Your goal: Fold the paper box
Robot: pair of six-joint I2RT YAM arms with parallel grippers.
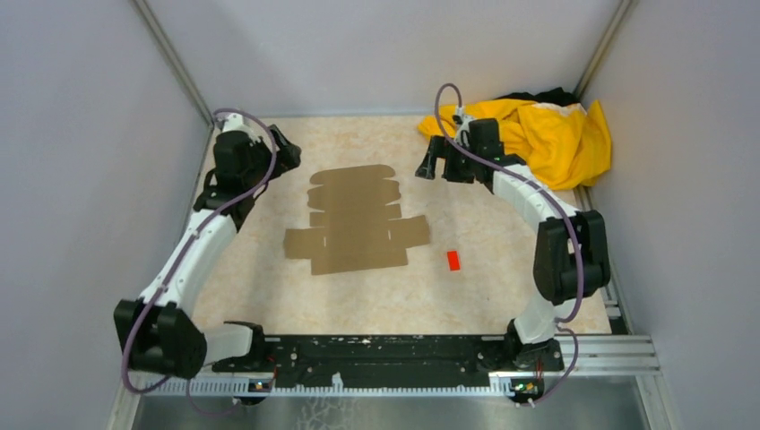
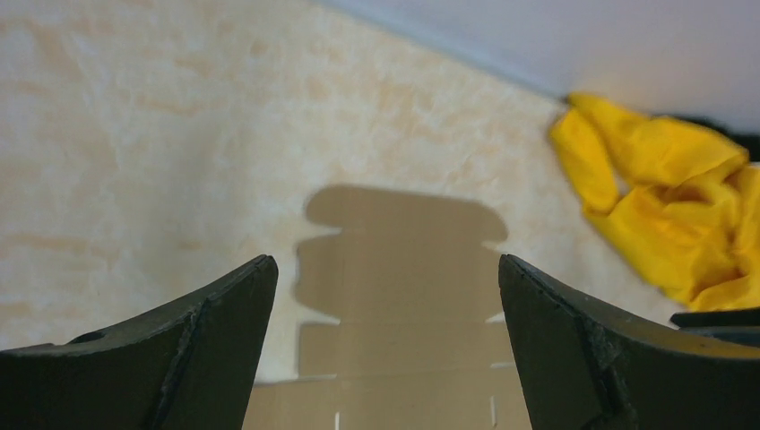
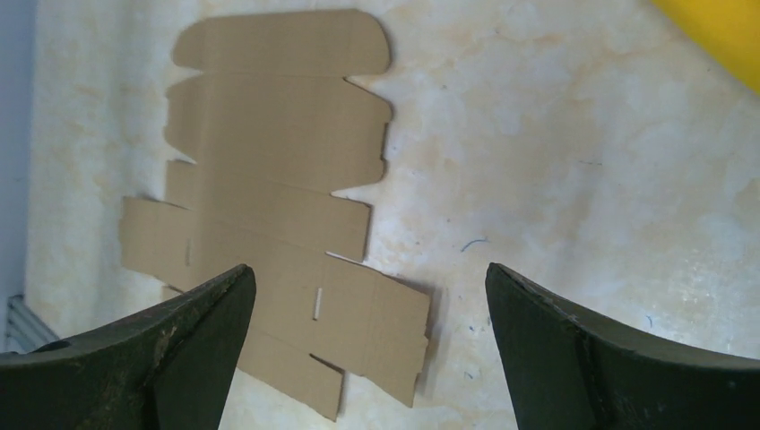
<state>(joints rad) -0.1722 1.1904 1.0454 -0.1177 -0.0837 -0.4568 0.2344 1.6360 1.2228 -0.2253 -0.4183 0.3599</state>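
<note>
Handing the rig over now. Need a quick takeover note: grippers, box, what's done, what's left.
Left gripper: open, empty, off the sheet's far-left corner.
Right gripper: open, empty, off the sheet's far-right side.
Paper box: flat die-cut sheet lying mid-table between the arms, untouched.
Done: nothing, no flap is raised.
Left: every fold.
Not part of the job: red block right of the sheet, yellow cloth in the far right corner.
</note>
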